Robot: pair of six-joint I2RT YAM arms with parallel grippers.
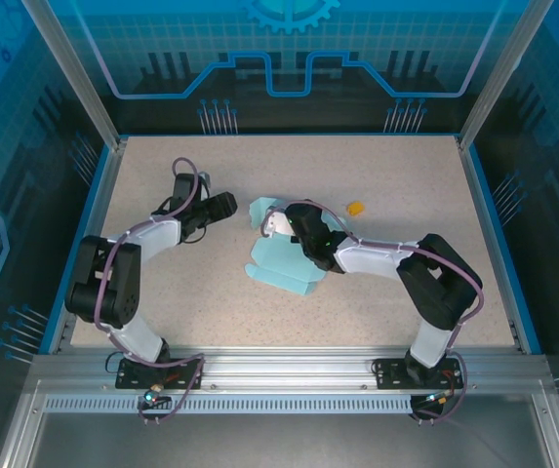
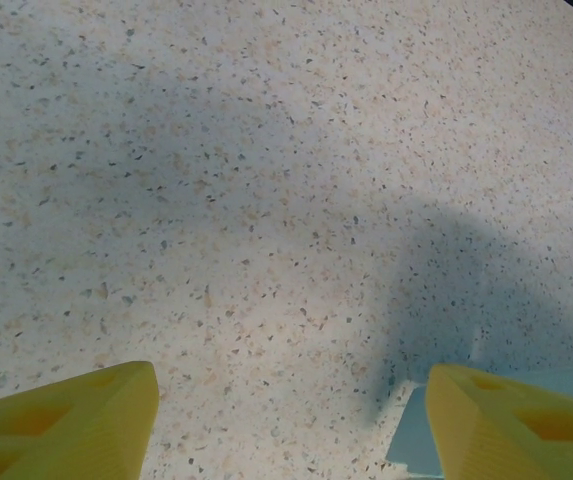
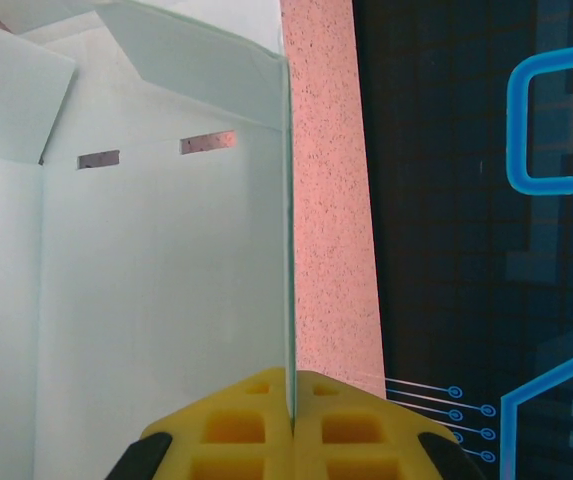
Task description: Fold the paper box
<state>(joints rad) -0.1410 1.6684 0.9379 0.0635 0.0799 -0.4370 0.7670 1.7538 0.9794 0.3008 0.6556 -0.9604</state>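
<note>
Top view. The paper box (image 1: 281, 265), a part-folded sheet of light teal card, lay near the middle of the table (image 1: 406, 166). A small orange piece (image 1: 355, 208) sat well apart from the box, at about 2 o'clock from it.

The right gripper (image 1: 277, 226) reached in from 4 o'clock and met the box at its 12 o'clock end. In the right wrist view its yellow fingers (image 3: 236, 425) were pressed together on the thin edge of a raised panel. The card stood upright between the pads, and two small slots (image 3: 209, 144) showed further along the sheet. This pinch probably held the wall erect on its crease so that a neighbouring flap could be brought to it.

The left gripper (image 1: 225, 203) hung just off the box at about 10 o'clock, with its jaws spread and nothing between them. In the left wrist view its fingertips (image 2: 66, 420) framed bare table, and a corner of the card lay just beside the right-hand tip. That placement suggests an approach to the nearest flap while the other arm steadied the work. The fold was judged incomplete, since most flaps lay flat.
</note>
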